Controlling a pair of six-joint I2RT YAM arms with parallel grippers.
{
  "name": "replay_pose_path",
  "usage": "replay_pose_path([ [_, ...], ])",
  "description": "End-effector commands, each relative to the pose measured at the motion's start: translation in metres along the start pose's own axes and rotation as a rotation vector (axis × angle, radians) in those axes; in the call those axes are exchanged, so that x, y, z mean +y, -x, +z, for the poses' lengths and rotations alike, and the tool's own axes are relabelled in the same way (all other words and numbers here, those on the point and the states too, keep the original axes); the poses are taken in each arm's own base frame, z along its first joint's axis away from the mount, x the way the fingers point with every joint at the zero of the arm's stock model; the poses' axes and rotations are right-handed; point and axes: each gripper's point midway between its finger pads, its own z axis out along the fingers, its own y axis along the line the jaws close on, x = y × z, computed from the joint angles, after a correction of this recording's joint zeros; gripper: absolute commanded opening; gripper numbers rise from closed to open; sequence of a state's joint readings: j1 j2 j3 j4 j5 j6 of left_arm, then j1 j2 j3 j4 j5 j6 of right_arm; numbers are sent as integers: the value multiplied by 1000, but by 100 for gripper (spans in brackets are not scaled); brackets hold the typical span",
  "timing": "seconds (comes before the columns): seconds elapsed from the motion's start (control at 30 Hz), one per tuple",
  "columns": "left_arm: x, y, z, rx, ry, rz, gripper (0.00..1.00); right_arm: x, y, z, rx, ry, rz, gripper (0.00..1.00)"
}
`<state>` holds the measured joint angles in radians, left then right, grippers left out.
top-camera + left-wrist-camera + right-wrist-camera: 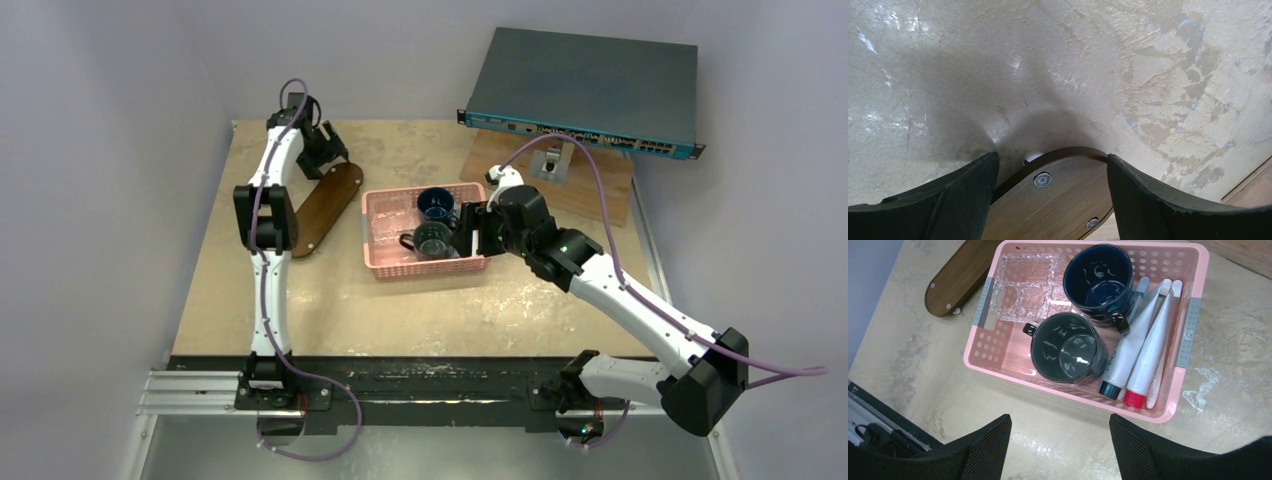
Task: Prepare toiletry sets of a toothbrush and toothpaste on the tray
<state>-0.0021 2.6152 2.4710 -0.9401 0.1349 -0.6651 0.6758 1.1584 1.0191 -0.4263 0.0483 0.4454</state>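
The dark brown tray [322, 210] lies at the left of the table, bare. My left gripper [322, 160] is open and straddles the tray's far rounded end [1058, 210]; the right fingertip [1148, 200] touches its edge. Two white toothpaste tubes, one with a dark cap [1128, 355] and one with a red cap [1150, 352], lie in the pink basket [1048, 386]. A blue-grey toothbrush [1142, 286] and a white one [1174, 290] lie partly under them. My right gripper [1060, 440] is open and empty, above the table just outside the basket [430, 268].
A blue mug [1098, 277], a dark mug [1065, 347] and a clear plastic piece [1023, 287] share the basket. A network switch [585, 85] sits on a wooden board [600, 185] at the back right. Walls close in on both sides.
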Motion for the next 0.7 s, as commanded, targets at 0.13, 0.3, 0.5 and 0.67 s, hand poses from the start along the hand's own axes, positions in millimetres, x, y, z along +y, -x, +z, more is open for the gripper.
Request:
replay_pose_path([
  [0.13,10,-27,-10,110,18,17,71,6,-1,-4,-11,38,-3,75],
  [0.3,15,-38,-21,125,61,86,64,6,-1,-8,-16,40,-1,75],
  [0.5,33,-55,-33,154,124,149,62,5,-4,-12,-19,43,6,75],
  [0.67,32,-55,-57,109,125,180,66,5,-6,-14,-18,51,16,75],
])
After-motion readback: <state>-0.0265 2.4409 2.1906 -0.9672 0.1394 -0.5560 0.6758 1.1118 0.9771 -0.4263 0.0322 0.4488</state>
